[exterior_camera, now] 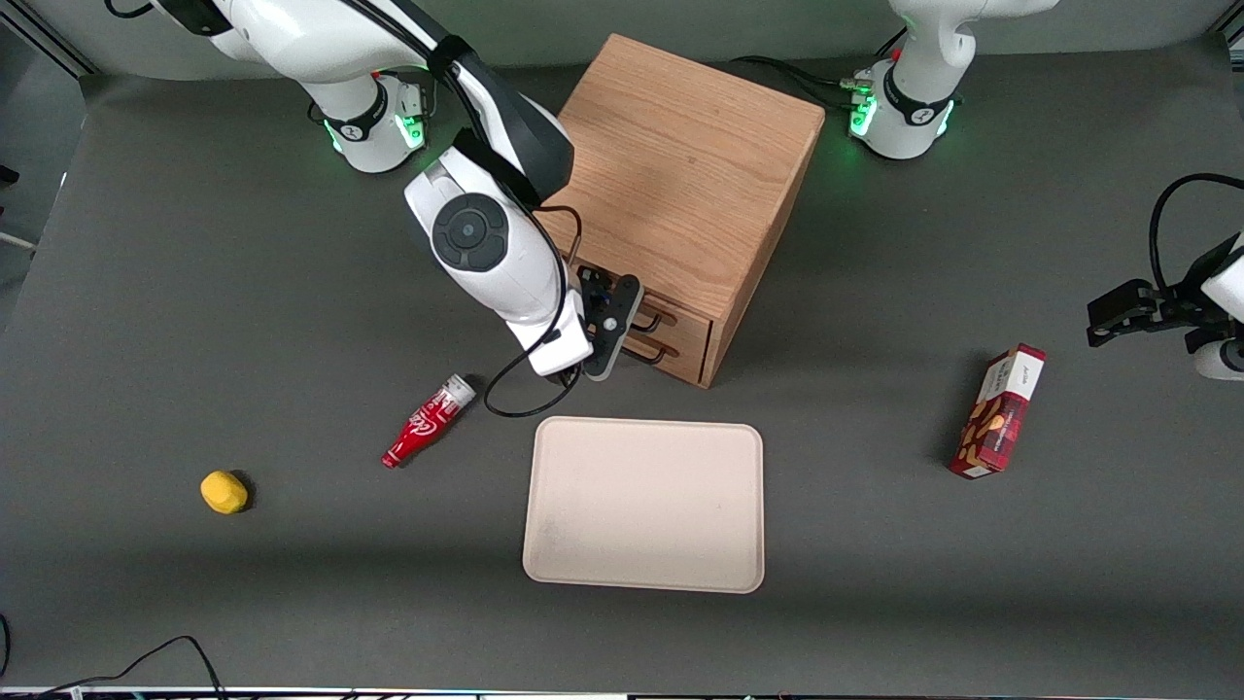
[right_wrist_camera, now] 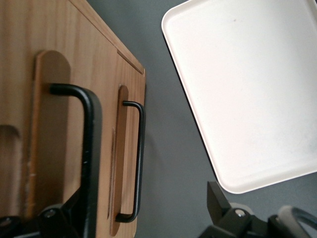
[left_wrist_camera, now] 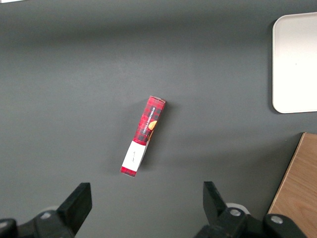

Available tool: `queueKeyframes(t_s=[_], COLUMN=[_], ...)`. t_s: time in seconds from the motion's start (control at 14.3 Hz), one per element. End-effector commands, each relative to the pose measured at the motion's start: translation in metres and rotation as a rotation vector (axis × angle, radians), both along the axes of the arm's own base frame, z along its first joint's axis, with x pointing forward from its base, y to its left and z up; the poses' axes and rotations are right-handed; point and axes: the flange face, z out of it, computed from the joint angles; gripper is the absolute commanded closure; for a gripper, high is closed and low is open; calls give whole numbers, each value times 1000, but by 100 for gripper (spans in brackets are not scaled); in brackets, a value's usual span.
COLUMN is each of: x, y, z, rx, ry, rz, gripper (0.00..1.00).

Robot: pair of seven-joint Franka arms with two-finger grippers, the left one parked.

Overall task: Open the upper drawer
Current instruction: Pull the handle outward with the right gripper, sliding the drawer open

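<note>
My gripper (exterior_camera: 622,326) sits at the upper drawer (exterior_camera: 671,309), fingers spread around its handle (right_wrist_camera: 89,148). I should clamp squarely, then pull straight out.

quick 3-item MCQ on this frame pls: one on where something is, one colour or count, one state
1. Where is the gripper?
A. Above the tray
B. In front of the cabinet, at the drawer handles
C. Over the yellow object

2. How many black handles are on the cabinet front?
A. One
B. Two
C. Three

3. What state is the upper drawer in?
A. Shut, flush with the cabinet front
B. Pulled halfway out
C. Removed and lying on the tray

Key: 1 B, the gripper sits right at the drawer fronts, farther from the front camera than the tray. 2 B, the right wrist view shows two wire bars, the upper handle and the lower handle. 3 A, no drawer box sticks out of the cabinet.
</note>
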Motion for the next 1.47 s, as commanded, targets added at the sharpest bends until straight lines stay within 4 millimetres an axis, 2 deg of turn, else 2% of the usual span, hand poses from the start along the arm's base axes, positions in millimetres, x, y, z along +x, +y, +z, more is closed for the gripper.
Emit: queueKeyframes(t_s=[0.0,0.28,0.77,0.98,1.12,1.4], x=[23,53,121,144,156,158], y=[-5,-27,-93,-120,-135,-138], z=[3,6,20,19,22,29], rx=[31,-8,-53,-55,-44,-25], ry=[-28,-93,-208,-253,-296,-305], rz=[36,40,-22,-67,-96,-130], gripper=[0,0,0,0,0,0])
